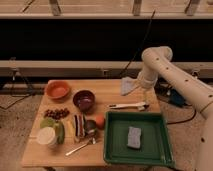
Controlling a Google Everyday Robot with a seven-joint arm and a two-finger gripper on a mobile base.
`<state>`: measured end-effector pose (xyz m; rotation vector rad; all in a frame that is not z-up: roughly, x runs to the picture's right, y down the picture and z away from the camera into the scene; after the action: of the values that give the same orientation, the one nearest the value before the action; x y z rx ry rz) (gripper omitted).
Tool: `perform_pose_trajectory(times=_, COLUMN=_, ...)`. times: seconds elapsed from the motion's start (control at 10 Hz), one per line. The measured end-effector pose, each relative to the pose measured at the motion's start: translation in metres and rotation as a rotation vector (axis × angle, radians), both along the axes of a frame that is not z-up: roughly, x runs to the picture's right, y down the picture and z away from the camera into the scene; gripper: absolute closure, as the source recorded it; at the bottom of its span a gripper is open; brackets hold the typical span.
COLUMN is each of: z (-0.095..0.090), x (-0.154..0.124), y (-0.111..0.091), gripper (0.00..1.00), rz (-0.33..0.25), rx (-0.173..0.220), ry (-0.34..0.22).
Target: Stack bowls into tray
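Observation:
The orange bowl (58,90) sits at the table's back left. The dark maroon bowl (84,100) stands just right of it, nearer the middle. The dark green tray (114,145) lies at the front right of the table and holds a grey sponge (133,136). My gripper (143,95) hangs from the white arm (159,60) over the table's back right, above the tray's far edge and well right of both bowls. It holds nothing that I can see.
A grey cloth (127,85) lies at the back by the gripper. A white utensil (127,105) lies just behind the tray. At the front left are a metal cup (90,127), a spoon (80,147), a white container (47,136), fruit and dark grapes (56,113).

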<state>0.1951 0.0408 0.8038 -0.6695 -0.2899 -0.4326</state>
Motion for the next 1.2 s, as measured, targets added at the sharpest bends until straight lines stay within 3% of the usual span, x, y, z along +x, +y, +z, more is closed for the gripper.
perform_pose_trajectory(times=0.2, z=0.006, x=-0.031, y=-0.002, gripper=0.2, rz=-0.031, rx=0.005, ry=-0.046)
perform_pose_trajectory(times=0.8, z=0.032, x=-0.181, y=0.006, gripper=0.2, rz=-0.133, rx=0.014, ry=-0.237)
perform_pose_trajectory(times=1.2, z=0.055, x=-0.233, y=0.028, gripper=0.2, rz=-0.151, rx=0.038, ry=-0.348)
